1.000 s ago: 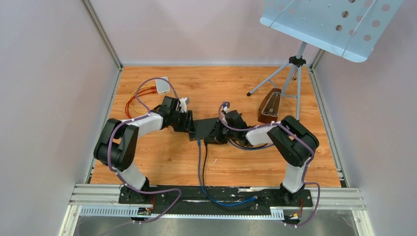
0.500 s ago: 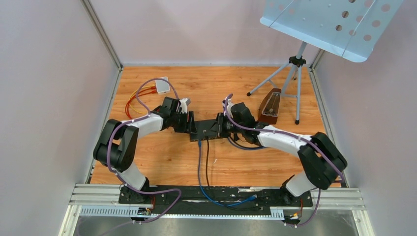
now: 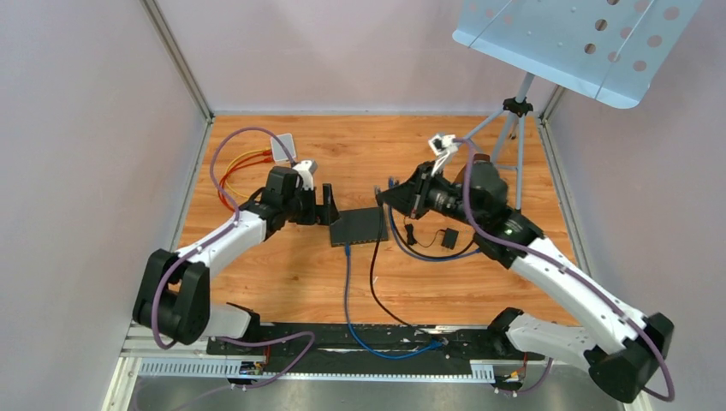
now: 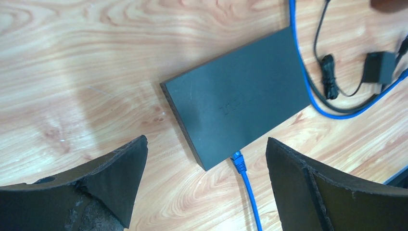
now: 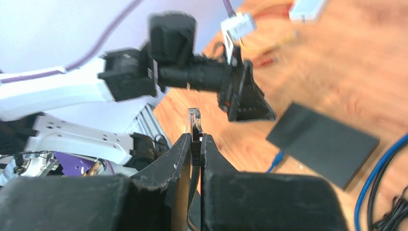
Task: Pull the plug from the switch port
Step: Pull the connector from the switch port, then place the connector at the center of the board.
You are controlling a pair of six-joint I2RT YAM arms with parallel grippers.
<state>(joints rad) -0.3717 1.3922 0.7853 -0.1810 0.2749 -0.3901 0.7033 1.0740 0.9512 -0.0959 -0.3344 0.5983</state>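
The plug (image 5: 193,120) is light, hard plastic on a limp black cable (image 3: 371,278), so it is best taken by its body, not the cord. The right hand (image 5: 194,140) pinches it that way, lifted clear of the switch (image 4: 235,96) on the desk (image 3: 282,274). A second ago both hands were at the switch. Now the left hand (image 3: 329,205) is spread wide and drawn back, while a blue cable (image 4: 248,187) stays plugged in.
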